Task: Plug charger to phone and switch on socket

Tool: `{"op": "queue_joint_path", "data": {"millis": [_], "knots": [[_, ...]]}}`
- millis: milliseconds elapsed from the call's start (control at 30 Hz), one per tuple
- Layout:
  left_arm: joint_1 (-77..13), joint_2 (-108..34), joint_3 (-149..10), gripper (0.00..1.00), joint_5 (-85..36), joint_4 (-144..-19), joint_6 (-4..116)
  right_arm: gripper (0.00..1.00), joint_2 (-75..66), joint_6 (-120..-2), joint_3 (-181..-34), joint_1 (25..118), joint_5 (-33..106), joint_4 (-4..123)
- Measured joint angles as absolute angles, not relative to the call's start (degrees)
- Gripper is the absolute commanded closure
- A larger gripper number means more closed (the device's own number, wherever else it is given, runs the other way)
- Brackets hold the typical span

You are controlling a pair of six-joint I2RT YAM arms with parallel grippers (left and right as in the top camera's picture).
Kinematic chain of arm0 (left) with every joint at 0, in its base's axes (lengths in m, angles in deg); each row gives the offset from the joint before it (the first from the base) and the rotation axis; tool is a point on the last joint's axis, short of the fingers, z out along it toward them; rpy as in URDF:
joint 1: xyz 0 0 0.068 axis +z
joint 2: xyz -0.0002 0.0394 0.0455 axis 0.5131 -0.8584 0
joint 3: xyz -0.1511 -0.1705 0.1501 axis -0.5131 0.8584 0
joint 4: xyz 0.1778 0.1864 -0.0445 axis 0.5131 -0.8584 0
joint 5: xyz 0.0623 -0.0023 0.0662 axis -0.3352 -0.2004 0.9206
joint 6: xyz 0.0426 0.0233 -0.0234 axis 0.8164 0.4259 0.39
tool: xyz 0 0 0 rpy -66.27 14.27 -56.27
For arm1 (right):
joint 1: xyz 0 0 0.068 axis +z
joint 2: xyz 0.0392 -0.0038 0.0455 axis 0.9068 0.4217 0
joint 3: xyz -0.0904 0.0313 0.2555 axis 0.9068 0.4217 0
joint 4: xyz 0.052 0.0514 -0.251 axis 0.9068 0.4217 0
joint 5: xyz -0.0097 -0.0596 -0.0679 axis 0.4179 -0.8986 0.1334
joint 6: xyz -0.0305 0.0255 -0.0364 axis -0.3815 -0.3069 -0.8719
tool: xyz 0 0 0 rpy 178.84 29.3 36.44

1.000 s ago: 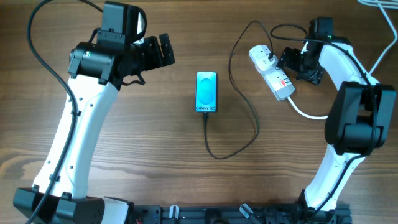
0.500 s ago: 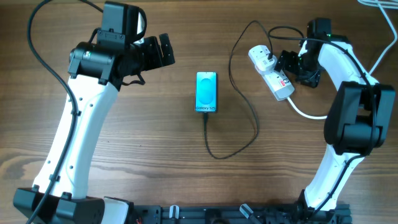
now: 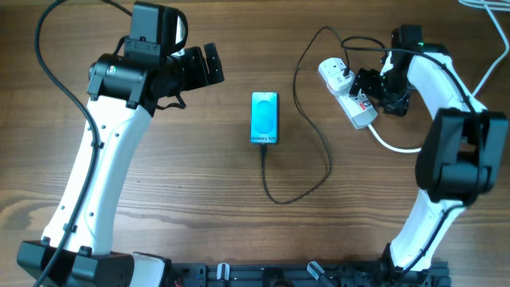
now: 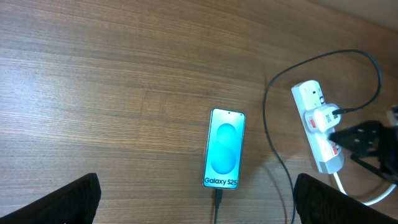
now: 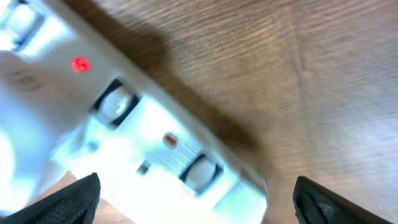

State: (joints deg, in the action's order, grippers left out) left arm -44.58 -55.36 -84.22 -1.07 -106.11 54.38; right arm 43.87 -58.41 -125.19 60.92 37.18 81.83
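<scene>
The phone [image 3: 264,118] lies flat mid-table, teal screen up, "Galaxy S25" at its near edge. It also shows in the left wrist view [image 4: 223,149]. The charger's thin black cable [image 3: 323,163] loops from the white adapter on the socket to the phone's bottom edge, where its tip [image 4: 218,196] sits at the port. The socket [image 3: 347,93] is a white power strip at the far right; close up in the right wrist view [image 5: 137,130] a red light glows. My right gripper [image 3: 368,89] is open, right over the strip. My left gripper [image 3: 203,65] is open and empty, left of the phone.
A thick white cord [image 3: 394,144] runs from the socket's near end toward the right arm's base. The same white cord runs on along the far right edge. The table is brown wood.
My right gripper has moved slightly, still at the socket. The left arm, phone and cable have not moved.
</scene>
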Motion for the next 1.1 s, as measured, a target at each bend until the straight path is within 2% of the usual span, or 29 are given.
{"op": "queue_joint_path", "data": {"millis": [300, 533, 700, 833, 1100], "knots": [[-44.6, -55.4, -84.2, 0.00, -1.0, -106.2, 54.4, 0.00, 10.4, -58.3, -121.0, 65.7, 34.7, 85.5], [-44.6, -55.4, -84.2, 0.00, -1.0, -106.1, 54.4, 0.00, -12.3, -56.2, -101.3, 76.4, 33.0, 81.2], [-44.6, -55.4, -84.2, 0.00, -1.0, -106.1, 54.4, 0.00, -27.9, -50.9, -90.0, 78.1, 32.6, 82.2], [-44.6, -55.4, -84.2, 0.00, -1.0, -106.1, 54.4, 0.00, -31.8, -46.0, -89.1, 78.1, 32.6, 86.4], [-44.6, -55.4, -84.2, 0.00, -1.0, -106.1, 54.4, 0.01, -29.0, -43.5, -89.1, 78.1, 32.6, 86.6]]}}
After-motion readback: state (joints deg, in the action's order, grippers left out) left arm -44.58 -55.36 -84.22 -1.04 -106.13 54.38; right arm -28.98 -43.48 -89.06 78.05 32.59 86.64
